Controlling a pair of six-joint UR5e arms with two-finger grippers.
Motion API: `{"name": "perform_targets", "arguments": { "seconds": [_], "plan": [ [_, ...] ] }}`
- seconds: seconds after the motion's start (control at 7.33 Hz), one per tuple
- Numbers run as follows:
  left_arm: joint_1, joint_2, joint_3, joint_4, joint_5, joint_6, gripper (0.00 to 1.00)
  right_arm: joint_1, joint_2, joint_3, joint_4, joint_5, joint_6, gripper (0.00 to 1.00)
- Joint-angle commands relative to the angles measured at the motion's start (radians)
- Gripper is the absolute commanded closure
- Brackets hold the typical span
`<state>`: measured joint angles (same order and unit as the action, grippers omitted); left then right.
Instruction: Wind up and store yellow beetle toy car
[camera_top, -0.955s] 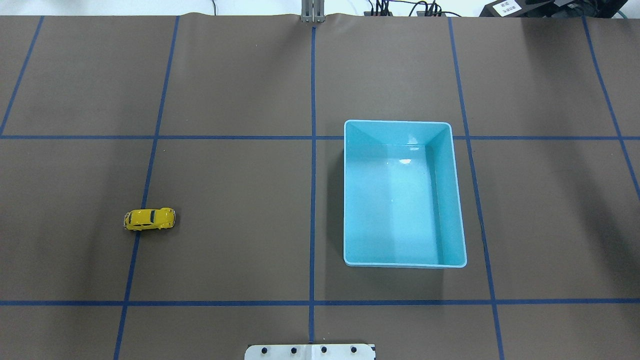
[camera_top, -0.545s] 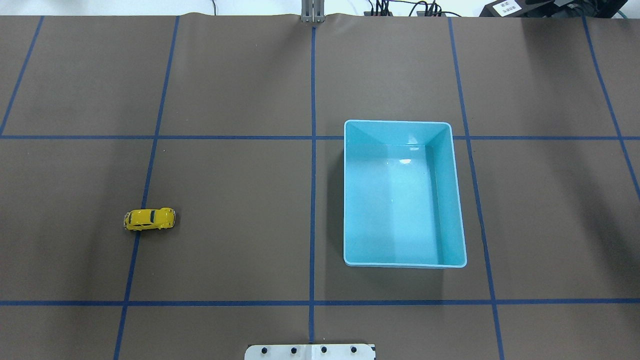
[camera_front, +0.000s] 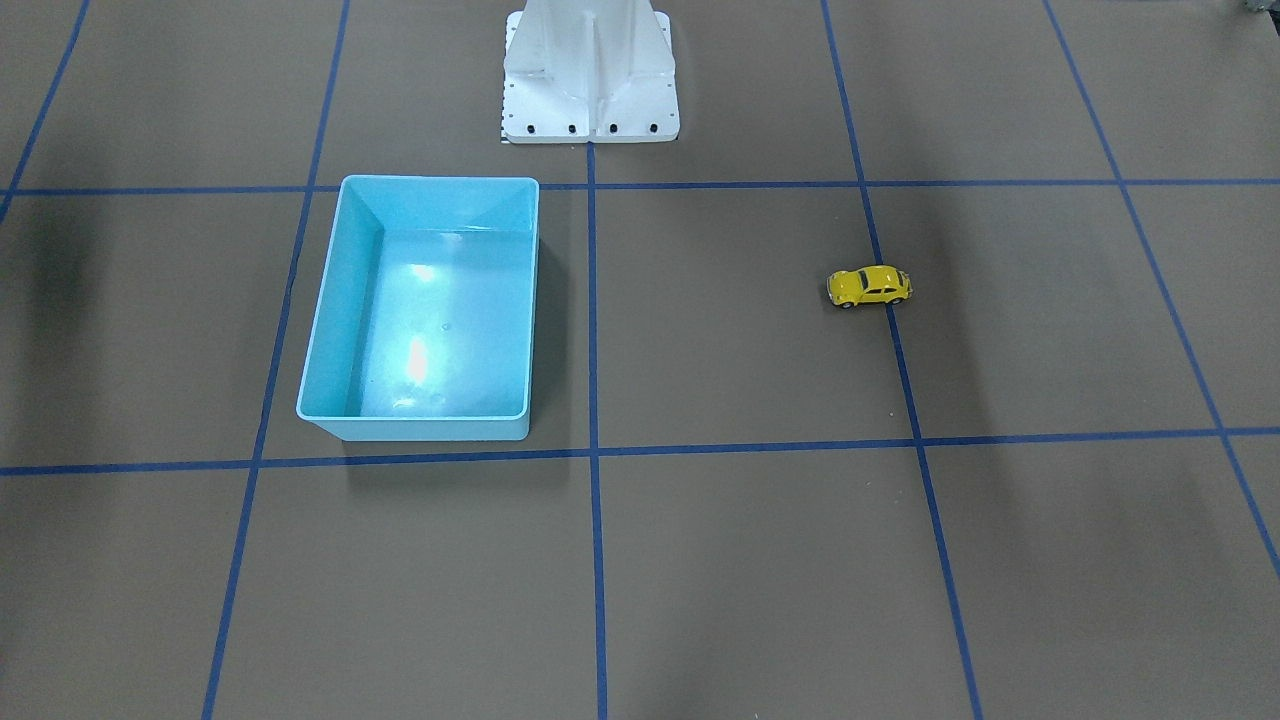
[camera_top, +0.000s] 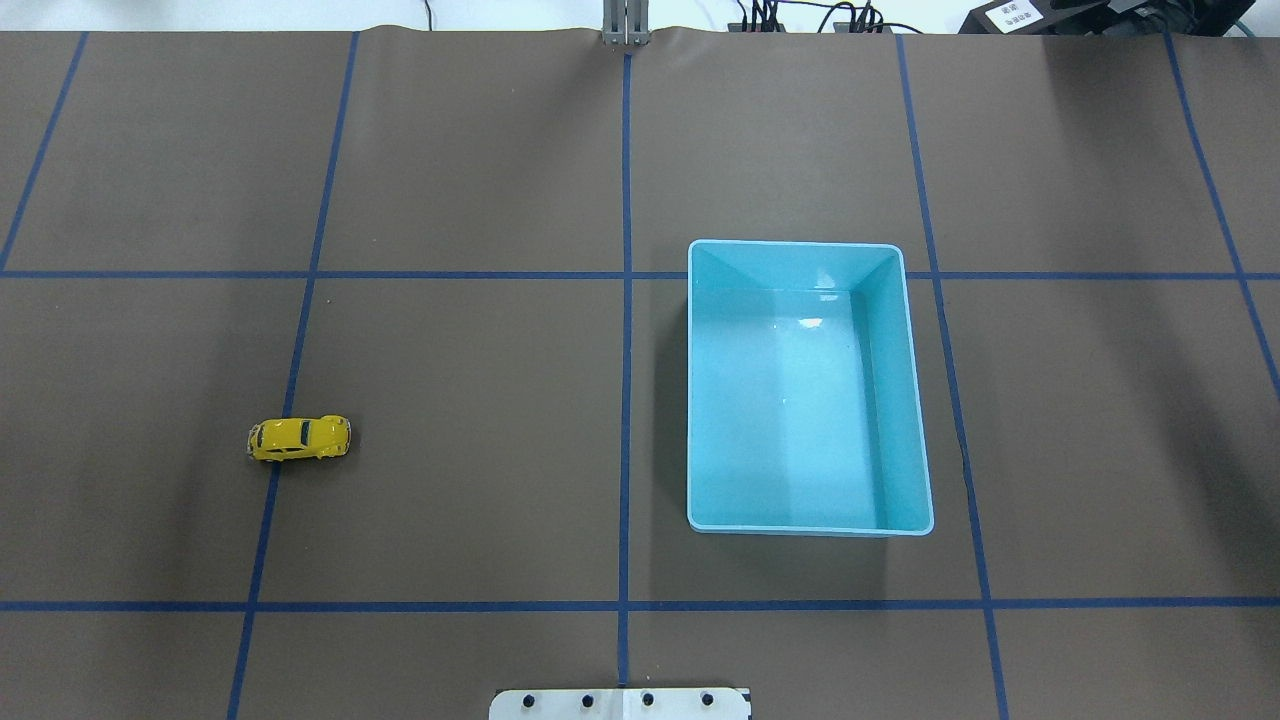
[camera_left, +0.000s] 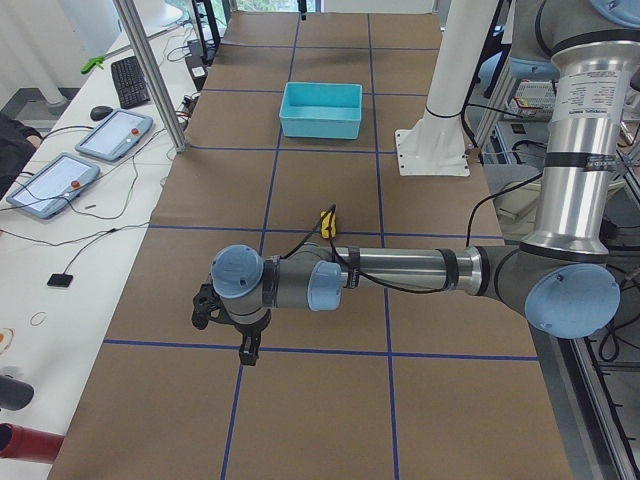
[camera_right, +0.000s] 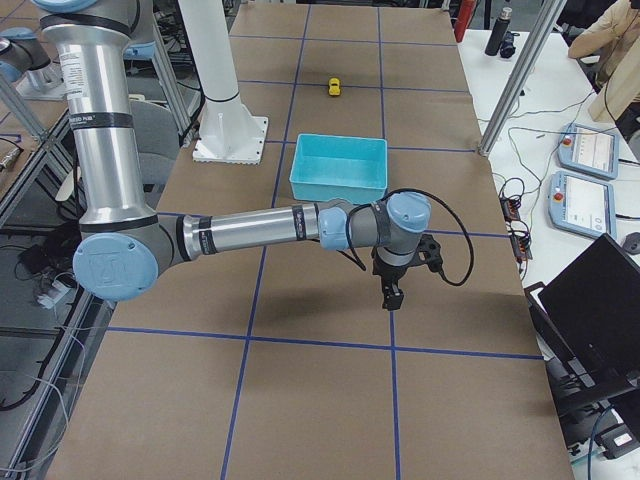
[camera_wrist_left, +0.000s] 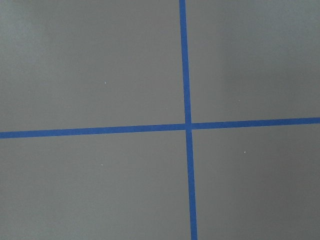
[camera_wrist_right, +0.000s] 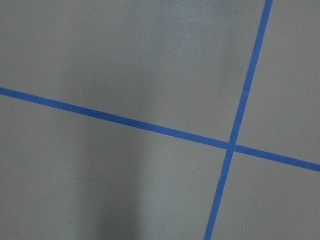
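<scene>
The yellow beetle toy car (camera_top: 299, 438) stands on its wheels on the brown mat, on a blue tape line left of centre. It also shows in the front-facing view (camera_front: 869, 286), the exterior left view (camera_left: 327, 222) and the exterior right view (camera_right: 334, 87). The light blue bin (camera_top: 698, 400) stands empty right of centre, far from the car. My left gripper (camera_left: 245, 350) hangs high over the mat, well short of the car. My right gripper (camera_right: 390, 298) hangs high beyond the bin (camera_right: 338, 187). I cannot tell whether either is open or shut. Both wrist views show only mat and tape.
The white robot base (camera_front: 590, 75) stands at the table's robot-side edge. Blue tape lines grid the mat (camera_top: 470, 400). Tablets, a keyboard and cables (camera_left: 95, 150) lie on the white side table past the mat's far edge.
</scene>
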<state>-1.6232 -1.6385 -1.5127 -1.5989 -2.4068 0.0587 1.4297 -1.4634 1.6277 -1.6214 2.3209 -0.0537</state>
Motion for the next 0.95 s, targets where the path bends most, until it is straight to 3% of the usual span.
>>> {"name": "perform_targets", "arguments": {
  "seconds": [0.0, 0.55, 0.82],
  "plan": [
    [0.0, 0.0, 0.002, 0.001, 0.002, 0.0, 0.0, 0.0, 0.0, 0.001, 0.0, 0.0, 0.0, 0.0],
    [0.0, -0.014, -0.023, 0.001, 0.043, 0.009, 0.0, 0.0, 0.0, 0.0, 0.0, 0.0, 0.0, 0.0],
    [0.066, -0.021, -0.12, 0.013, 0.061, 0.004, 0.0, 0.0, 0.0, 0.0, 0.0, 0.0, 0.0, 0.0]
  ]
}}
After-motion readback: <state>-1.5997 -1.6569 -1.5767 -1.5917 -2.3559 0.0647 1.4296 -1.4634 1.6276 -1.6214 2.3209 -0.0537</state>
